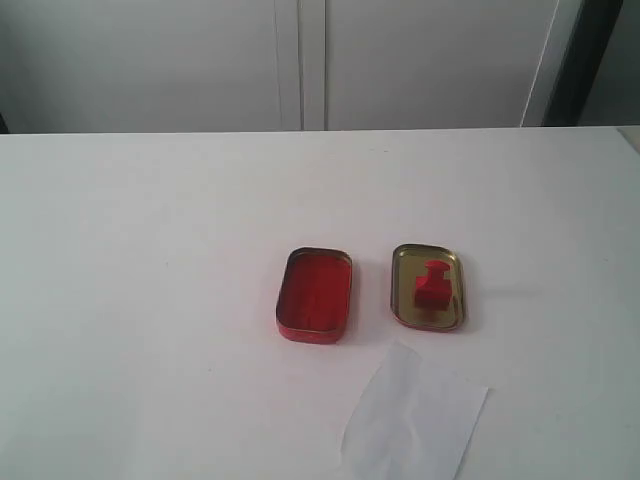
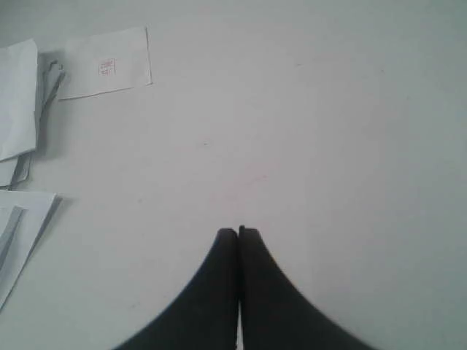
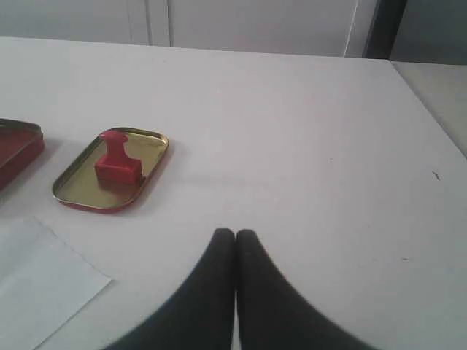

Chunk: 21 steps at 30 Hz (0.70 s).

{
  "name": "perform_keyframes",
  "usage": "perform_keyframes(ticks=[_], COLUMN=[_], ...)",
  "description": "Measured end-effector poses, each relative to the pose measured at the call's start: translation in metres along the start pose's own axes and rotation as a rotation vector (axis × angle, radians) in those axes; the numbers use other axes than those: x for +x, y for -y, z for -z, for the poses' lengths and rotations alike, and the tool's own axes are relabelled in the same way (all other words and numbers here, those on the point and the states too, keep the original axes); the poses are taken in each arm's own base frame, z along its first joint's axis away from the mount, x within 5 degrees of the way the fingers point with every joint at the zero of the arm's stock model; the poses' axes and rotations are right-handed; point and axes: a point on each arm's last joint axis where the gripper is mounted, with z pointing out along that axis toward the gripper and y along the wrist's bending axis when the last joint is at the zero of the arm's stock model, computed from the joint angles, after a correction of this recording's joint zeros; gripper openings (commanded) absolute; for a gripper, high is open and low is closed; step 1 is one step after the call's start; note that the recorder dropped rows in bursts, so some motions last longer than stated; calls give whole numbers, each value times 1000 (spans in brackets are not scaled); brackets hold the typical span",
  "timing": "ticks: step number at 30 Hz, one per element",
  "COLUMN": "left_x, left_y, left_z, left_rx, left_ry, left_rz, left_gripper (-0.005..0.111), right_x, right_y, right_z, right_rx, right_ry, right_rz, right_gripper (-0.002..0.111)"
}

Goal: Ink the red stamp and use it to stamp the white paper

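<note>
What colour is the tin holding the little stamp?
The tin is gold inside, clearest in right wrist view.

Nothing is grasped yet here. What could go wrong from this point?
The red stamp stands small inside the gold tin. The right gripper, shut now, might tip it or drag the tin when grasping. The white paper lies loose and unweighted, so it may shift or lift with the inked stamp.

Bright even light, faint shadows; wrist views soft, perhaps overexposed.
</note>
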Motion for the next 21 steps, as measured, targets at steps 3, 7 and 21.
perform_keyframes(ticks=[3, 7, 21], left_x=[0, 0, 0], left_y=[0, 0, 0], left_z=[0, 0, 0], left_rx=[0, 0, 0], left_ry=[0, 0, 0], left_rz=[0, 0, 0], left_gripper=[0, 0, 0], right_x=[0, 0, -27], right_y=[0, 0, -1], right_z=[0, 0, 4], right_rx=[0, 0, -13], right_ry=[0, 0, 304], right_rz=[0, -2, -7], right_gripper=[0, 0, 0])
